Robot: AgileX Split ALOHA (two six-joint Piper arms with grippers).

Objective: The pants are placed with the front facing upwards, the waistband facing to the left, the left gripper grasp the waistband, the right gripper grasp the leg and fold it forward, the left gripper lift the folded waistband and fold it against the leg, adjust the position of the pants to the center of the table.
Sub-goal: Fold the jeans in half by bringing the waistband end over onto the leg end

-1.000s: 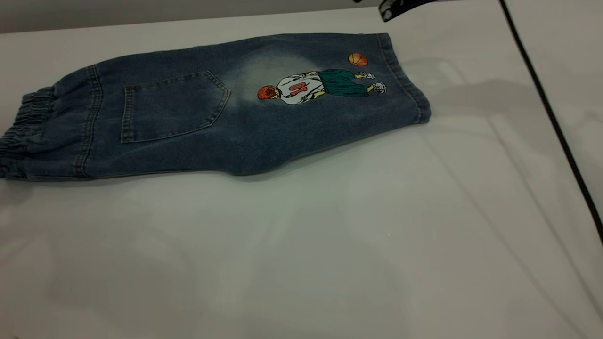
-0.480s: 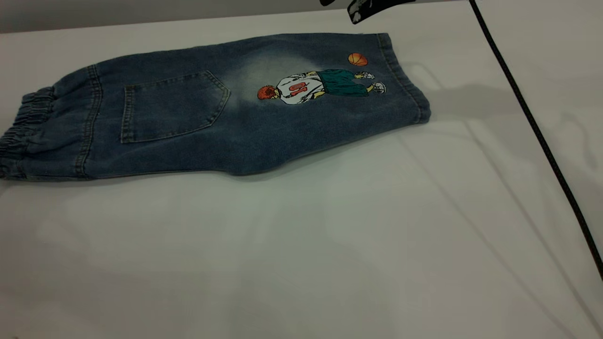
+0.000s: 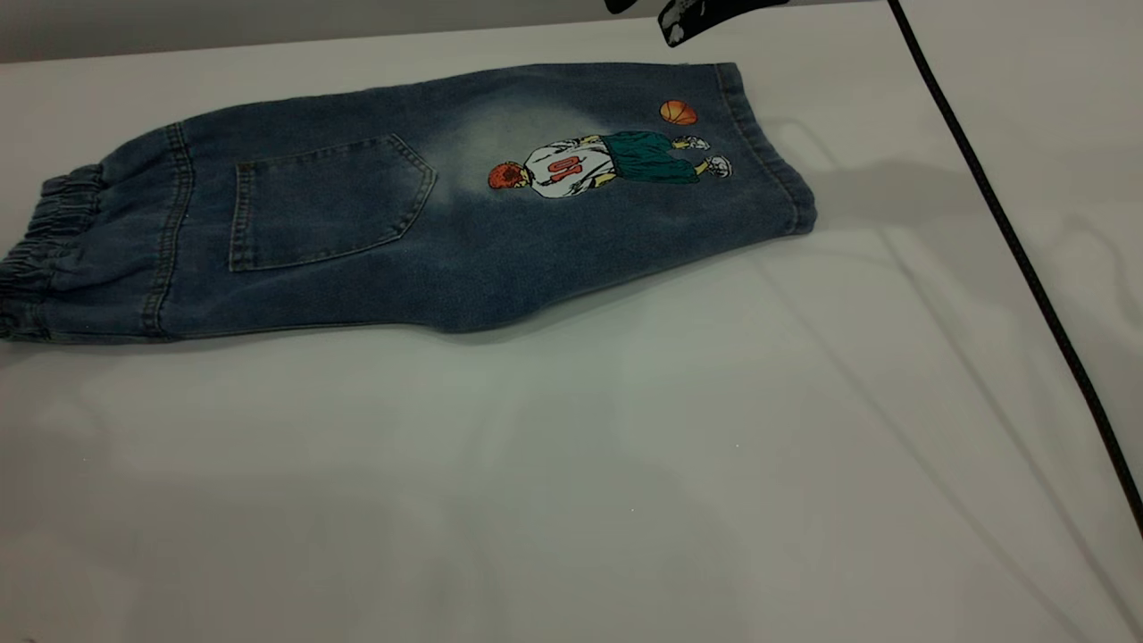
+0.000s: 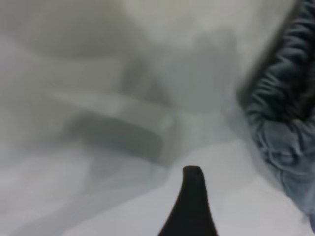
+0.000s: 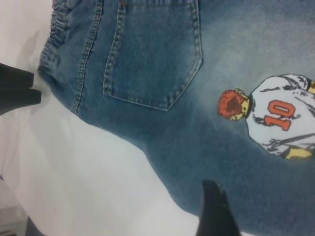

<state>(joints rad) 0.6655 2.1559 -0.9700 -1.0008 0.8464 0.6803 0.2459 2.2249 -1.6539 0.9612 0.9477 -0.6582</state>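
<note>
White laminate is making up the worktop (image 3: 625,464), and it is carrying only one garment. Lying across its far-left part are the pants (image 3: 429,205), already doubled lengthwise so that one leg is showing on top, which suggests the first fold is done and the waistband-to-leg fold is coming next. They are sitting off toward the left edge rather than centred, so the final shift is, I judge, not yet done. The patch pocket (image 3: 326,201) and the embroidered basketball player (image 3: 607,162) are facing up, with the leg hem (image 3: 768,147) pointing right.

The waistband (image 3: 40,246) is bunching at the far left, right where the left hand (image 4: 192,206) is hovering — just beside the ruched cloth and not touching it. Only one dark finger is showing, so whether it is wide or narrow I cannot tell. The right hand (image 5: 216,209) is hanging above the leg near the player (its far tip is peeking in at the top of the exterior view); it is partly open.

A black cable (image 3: 1009,241) is trailing over the right side, well apart from the denim — nothing is blocking the waistband.
</note>
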